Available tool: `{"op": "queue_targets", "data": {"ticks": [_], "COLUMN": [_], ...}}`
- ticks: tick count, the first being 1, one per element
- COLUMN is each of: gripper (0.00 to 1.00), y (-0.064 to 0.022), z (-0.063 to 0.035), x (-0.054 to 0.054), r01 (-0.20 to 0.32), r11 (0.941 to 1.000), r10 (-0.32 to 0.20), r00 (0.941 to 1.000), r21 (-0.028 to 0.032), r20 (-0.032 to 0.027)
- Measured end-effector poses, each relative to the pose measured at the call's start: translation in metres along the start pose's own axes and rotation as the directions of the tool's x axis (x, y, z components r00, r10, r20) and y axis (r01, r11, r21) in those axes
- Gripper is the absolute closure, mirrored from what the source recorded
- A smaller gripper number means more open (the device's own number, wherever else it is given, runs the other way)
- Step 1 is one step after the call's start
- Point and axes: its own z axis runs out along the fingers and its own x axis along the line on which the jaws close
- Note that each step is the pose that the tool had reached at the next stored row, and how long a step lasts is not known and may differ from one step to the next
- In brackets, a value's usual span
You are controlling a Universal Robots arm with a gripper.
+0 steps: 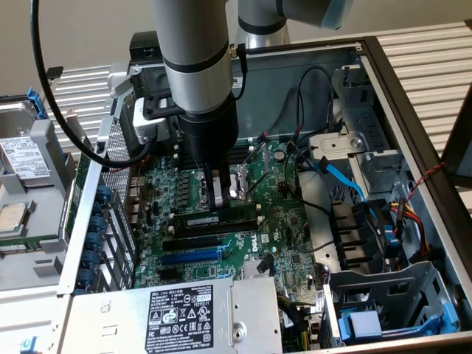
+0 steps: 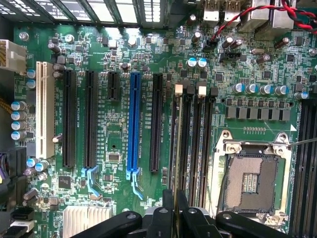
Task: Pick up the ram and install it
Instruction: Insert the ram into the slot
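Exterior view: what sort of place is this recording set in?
Probably a computer repair or assembly bench. An open desktop case shows its green motherboard and a labelled power supply, and a hard drive lies outside it at the exterior view's left.

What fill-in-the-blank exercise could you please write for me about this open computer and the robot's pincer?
1. The pincer is shut on the ___, a thin green strip standing at the black memory slots.
2. Among the long black expansion slots, one slot is coloured ___.
3. The processor socket is ___, with no chip in it.

Missing words: ram; blue; empty.
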Motion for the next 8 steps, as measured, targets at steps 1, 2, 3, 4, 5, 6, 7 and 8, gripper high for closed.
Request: {"op": "queue_targets", "data": {"ticks": [1,2,3,4,5,6,7,8], "gripper": [0.86,0.86,0.86,0.86,0.86,0.86,0.86,0.86], "y": [0.0,0.0003,0.0004,0.0008,0.0009,0.0009,0.0009,0.0009], "z": [0.0,0.0001,0.0001,0.0002,0.0007,0.0009,0.001,0.0012], "x": [0.0,0.0,0.0,0.0001,0.0001,0.0001,0.0002,0.0001], "r01": [0.0,0.0,0.0,-0.001,-0.001,-0.001,-0.001,-0.001], "r11": [1.0,1.0,1.0,1.0,1.0,1.0,1.0,1.0], "r10": [0.0,0.0,0.0,0.001,0.001,0.001,0.001,0.001], "r00": [1.0,1.0,1.0,1.0,1.0,1.0,1.0,1.0], "r21": [0.0,0.0001,0.0,-0.0001,0.0,0.0,0.0,0.0], "r20": [0.0,0.0001,0.0,0.0,0.0028,0.0032,0.0033,0.0036]}}
